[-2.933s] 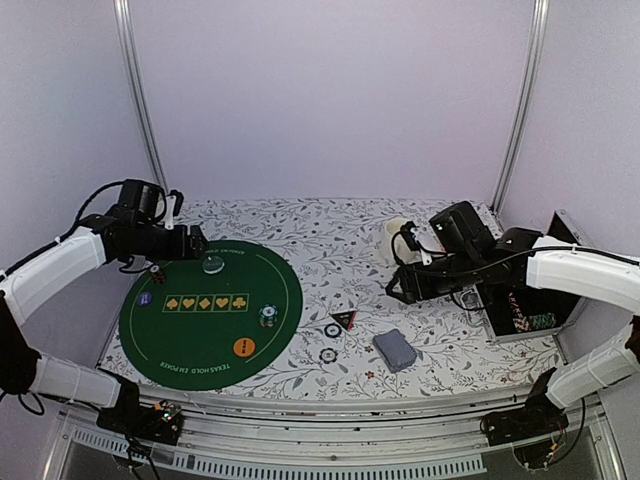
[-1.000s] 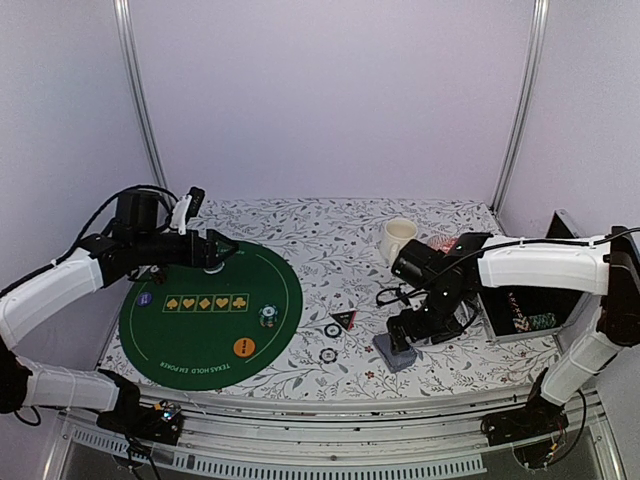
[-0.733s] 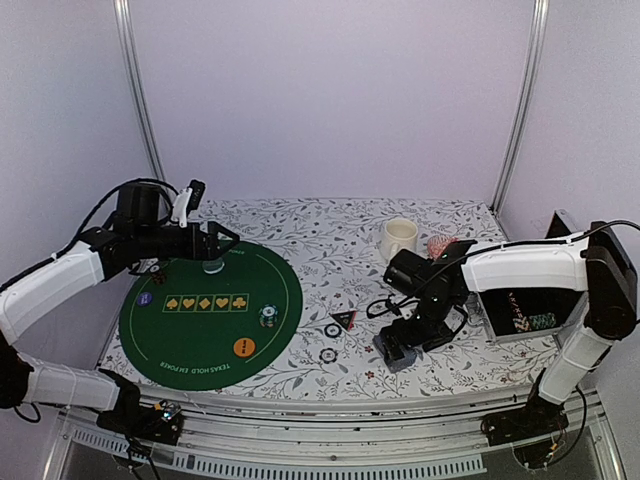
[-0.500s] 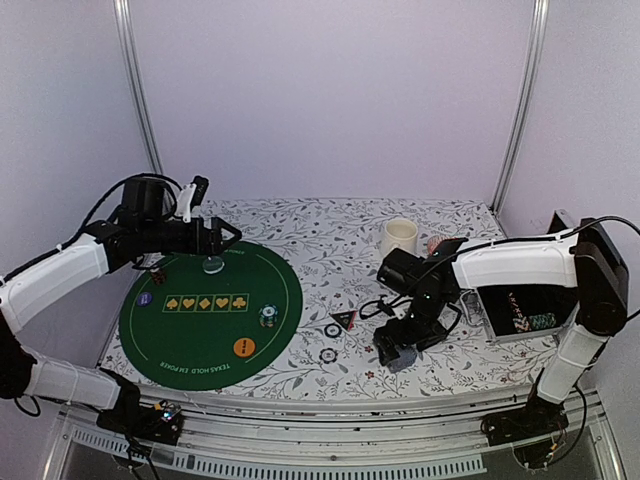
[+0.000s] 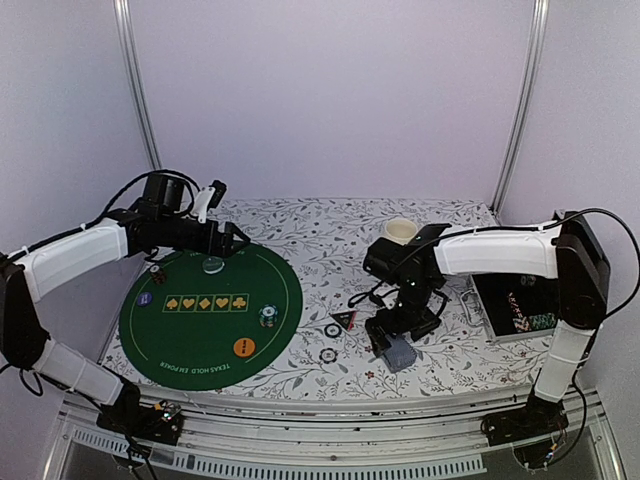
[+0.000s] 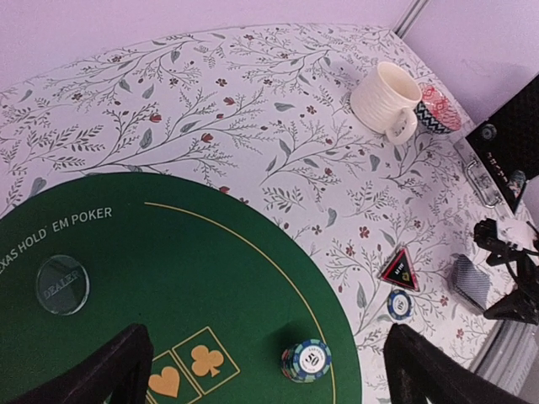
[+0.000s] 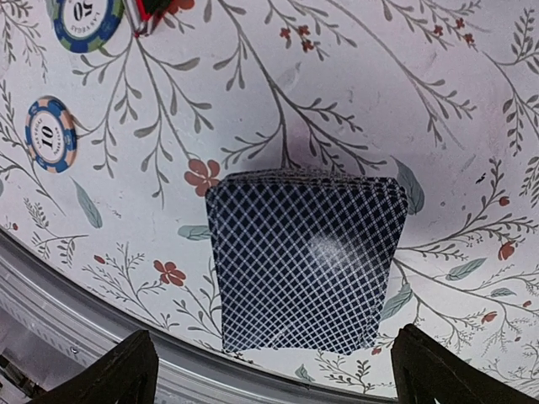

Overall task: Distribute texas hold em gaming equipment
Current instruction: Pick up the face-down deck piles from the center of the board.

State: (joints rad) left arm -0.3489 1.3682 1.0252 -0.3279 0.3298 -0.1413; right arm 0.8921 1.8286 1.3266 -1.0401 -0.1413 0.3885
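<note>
A floral-patterned cloth covered the desk [image 5: 330,225] inside a pale lilac enclosure, with a round green poker mat [image 5: 190,345] on its left half.

The left arm reached in from the left, its forearm nearly level. The left gripper [image 5: 238,243] hung above the mat's far edge with its jaws spread wide and nothing between them. The clear dealer disc [image 6: 62,284] lay on the mat just below it. The right arm bent sharply at the elbow, its wrist pointing straight down to the right of the mat. The right gripper [image 5: 398,328] stood wide apart directly over the deck of blue-backed cards [image 7: 305,261], one finger on each side, and had not closed on it.

A chip stack [image 6: 306,360] and an orange disc [image 5: 244,347] sat on the mat's right part. Just off its right edge lay the black-and-red triangular marker [image 6: 399,269] and two single chips, one marked 50 [image 7: 84,21] and one marked 10 [image 7: 50,133]. The deck lay beyond them.

Nearly three seconds earlier the right arm had been held high, far to the right of the mat. A second earlier it was already low over the deck, and since then its wrist had swung toward the mat. The left gripper had drifted slightly rightward past the clear disc. The deck and the other pieces lay where they had been.
</note>
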